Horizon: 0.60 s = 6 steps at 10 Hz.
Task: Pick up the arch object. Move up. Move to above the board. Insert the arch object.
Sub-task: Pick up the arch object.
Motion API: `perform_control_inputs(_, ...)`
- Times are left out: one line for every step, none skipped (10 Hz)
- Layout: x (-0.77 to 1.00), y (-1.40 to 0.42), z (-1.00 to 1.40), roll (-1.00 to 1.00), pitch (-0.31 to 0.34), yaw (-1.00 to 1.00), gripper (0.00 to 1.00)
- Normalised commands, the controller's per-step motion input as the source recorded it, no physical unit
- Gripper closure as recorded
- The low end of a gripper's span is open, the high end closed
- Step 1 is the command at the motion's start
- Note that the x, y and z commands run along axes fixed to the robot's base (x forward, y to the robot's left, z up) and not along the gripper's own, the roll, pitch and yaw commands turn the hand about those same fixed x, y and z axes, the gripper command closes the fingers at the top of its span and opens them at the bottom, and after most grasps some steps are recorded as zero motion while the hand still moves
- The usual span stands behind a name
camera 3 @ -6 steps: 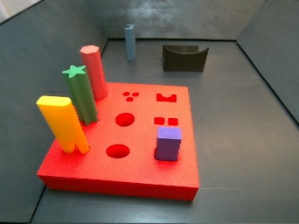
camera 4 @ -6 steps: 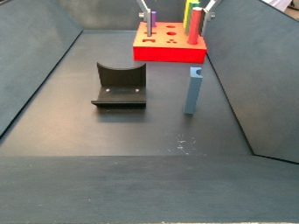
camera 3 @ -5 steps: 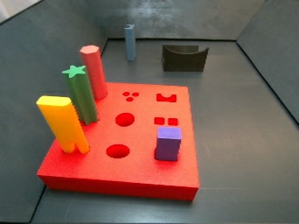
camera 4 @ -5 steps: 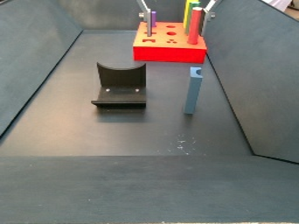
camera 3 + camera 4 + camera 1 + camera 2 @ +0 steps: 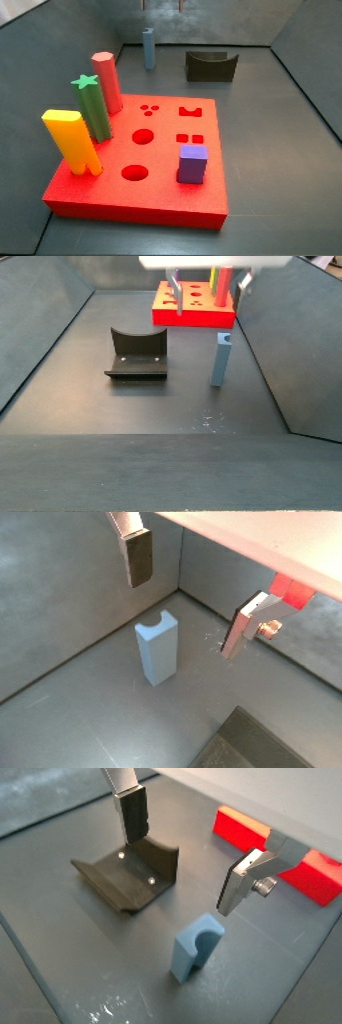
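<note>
1. The arch object point(image 5: 158, 648) stands upright on the desk point(image 5: 147, 406), beside the fixture point(image 5: 138, 354) and well apart from the board point(image 5: 147, 160).
2. The gripper point(image 5: 187, 597) hangs above it, fingers point(image 5: 139, 557) spread wide and empty.
3. It looks rigid, light and smooth, perhaps slippery; pinching its flat sides near the notched top seems safest against tipping.

We see even, soft light from overhead in all views, with only faint shadows on the dark floor and a pale sheen on the back wall in a side view. In both wrist views the gripper point(image 5: 187, 597) fingers point(image 5: 242, 880) look slightly soft, and the pale housing above them is washed out by glare.
</note>
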Motion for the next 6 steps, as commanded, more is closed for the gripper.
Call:
perform_control_inputs(0.21,0.0,-0.81,-0.16,-0.006,0.0,0.0)
perform_control_inputs(0.0,0.03,-0.87,-0.14,0.0,-0.18,0.0)
perform_control_inputs(-0.16,0.21,-0.88,-0.14,0.0,-0.37,0.0)
perform_control_inputs(-0.22,0.22,-0.8,-0.13,0.001,-0.38,0.0)
perform_control_inputs(-0.23,0.16,-0.64,-0.09,0.026,-0.38,0.0)
perform_control_inputs(-0.12,0.03,-0.59,-0.08,0.001,-0.35,0.0)
